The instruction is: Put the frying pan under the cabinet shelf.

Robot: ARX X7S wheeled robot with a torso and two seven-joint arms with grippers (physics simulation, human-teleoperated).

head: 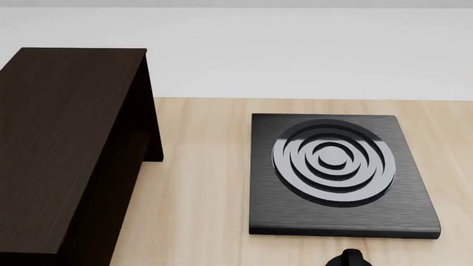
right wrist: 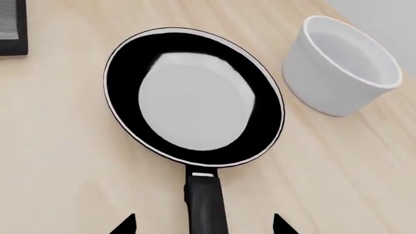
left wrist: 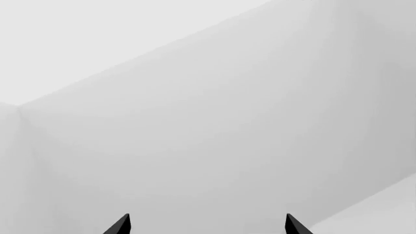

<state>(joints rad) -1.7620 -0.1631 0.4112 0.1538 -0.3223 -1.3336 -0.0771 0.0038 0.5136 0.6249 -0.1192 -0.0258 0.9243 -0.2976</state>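
Note:
The frying pan (right wrist: 195, 97) lies flat on the wooden table, black with a glossy inside and a thin pale rim. Its black handle (right wrist: 206, 204) runs back between my right gripper's fingertips. My right gripper (right wrist: 204, 225) is open, its jaws wide on either side of the handle and apart from it. The pan is out of the head view. The cabinet shelf (head: 66, 144) is a large dark brown unit at the left of the head view. My left gripper (left wrist: 208, 224) is open and empty, facing plain white walls.
A black square plate (head: 336, 172) with concentric rings lies right of the shelf; its corner shows in the right wrist view (right wrist: 11, 27). A white bowl (right wrist: 338, 66) stands close beside the pan. A dark part of my right arm (head: 347, 259) shows at the bottom.

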